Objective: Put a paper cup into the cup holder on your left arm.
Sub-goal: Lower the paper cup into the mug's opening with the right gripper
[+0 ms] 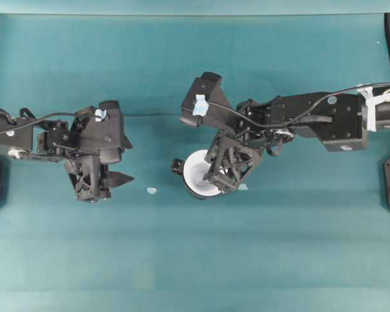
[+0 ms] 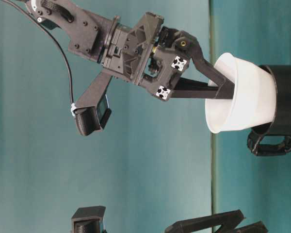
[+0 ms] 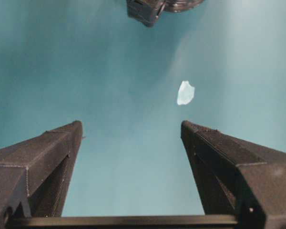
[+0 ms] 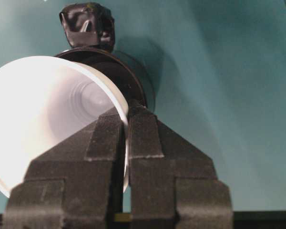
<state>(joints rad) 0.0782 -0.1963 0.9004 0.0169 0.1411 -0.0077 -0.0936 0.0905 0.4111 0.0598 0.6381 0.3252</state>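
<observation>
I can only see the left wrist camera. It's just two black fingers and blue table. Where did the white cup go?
Observer: The paper cup is over by the other arm. The right gripper is shut on its rim, one finger inside and one outside.
Child: Is it in the black holder?
Observer: Partly. In the table-level view the cup's bottom sits inside the cup holder, but most of the cup sticks out, tilted.
Child: What's that black lump at the top of my picture?
Observer: That is the holder's knob handle, on the side facing your left gripper.
Child: Is my gripper holding anything?
Observer: No, it is open with only table between its fingers.
</observation>
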